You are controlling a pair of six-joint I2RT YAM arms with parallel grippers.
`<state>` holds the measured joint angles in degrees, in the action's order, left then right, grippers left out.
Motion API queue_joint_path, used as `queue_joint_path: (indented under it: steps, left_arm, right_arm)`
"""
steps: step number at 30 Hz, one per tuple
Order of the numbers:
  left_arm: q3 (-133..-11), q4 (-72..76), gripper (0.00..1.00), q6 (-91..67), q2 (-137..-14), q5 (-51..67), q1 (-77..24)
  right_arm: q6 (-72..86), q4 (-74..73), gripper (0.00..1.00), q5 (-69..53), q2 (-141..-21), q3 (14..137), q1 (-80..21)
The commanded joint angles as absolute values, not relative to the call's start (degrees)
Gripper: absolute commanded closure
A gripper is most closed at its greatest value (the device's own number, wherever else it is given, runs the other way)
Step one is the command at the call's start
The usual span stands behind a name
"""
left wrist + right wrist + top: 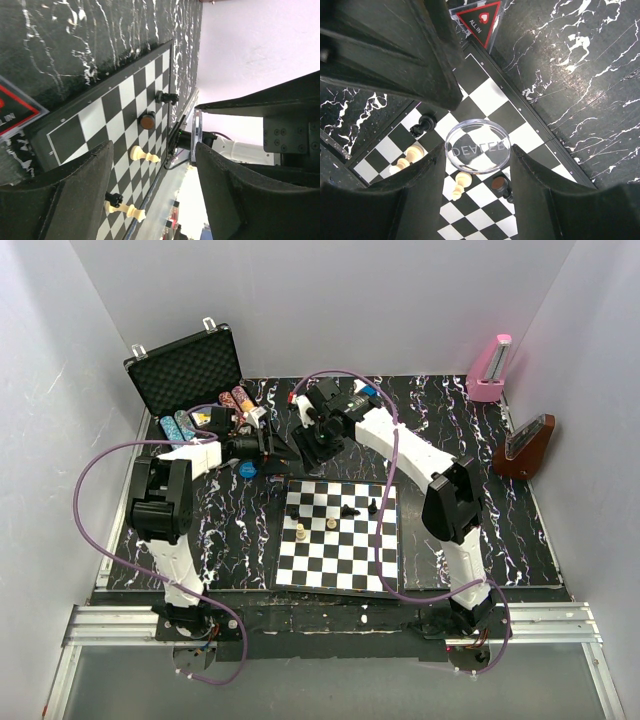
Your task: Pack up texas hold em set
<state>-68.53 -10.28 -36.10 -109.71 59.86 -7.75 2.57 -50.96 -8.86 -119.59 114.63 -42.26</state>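
Note:
The black case (186,367) stands open at the back left, with rows of chips (180,425) in its tray. My right gripper (477,152) is shut on a clear round disc marked DEALER (477,142) and holds it above the chessboard's corner. My left gripper (154,150) is open, and the disc shows edge-on (196,134) just off its right fingertip. In the top view the two grippers meet, left (268,445) and right (308,430). A blue disc (248,468) lies on the table under them. A red-and-black ALL IN triangle (479,19) lies beside the board.
The chessboard (340,540) with several pieces lies at front centre, below both grippers. A pink metronome (489,372) and a brown one (525,446) stand at the back right. White walls close in the table.

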Motion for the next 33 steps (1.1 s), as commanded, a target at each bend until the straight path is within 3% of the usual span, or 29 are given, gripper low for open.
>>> queue_joint_path:
  steps: [1,6,18,24,33]
  left_arm:
    - [-69.0,-5.9,0.35,-38.4,-109.25,64.86,-9.05]
    - [-66.89,1.48,0.38,-43.33,-108.9,65.48,-9.14]
    - [-67.06,1.76,0.43,-43.42,-110.56,67.76,-11.78]
    - [-67.06,1.67,0.55,-43.15,-111.0,69.08,-12.83]
    - [-67.32,1.67,0.91,-43.15,-111.36,69.35,-13.27]
  right_arm:
    - [0.7,-51.15,0.6,-10.02,-116.81,115.84,-42.8]
    - [0.44,-51.5,0.6,-10.19,-117.07,116.1,-42.98]
    - [0.18,-51.68,0.6,-9.76,-117.16,116.46,-43.59]
    - [0.18,-51.68,0.6,-9.23,-117.25,116.54,-43.68]
    - [0.18,-51.77,0.6,-8.7,-117.6,116.37,-43.68]
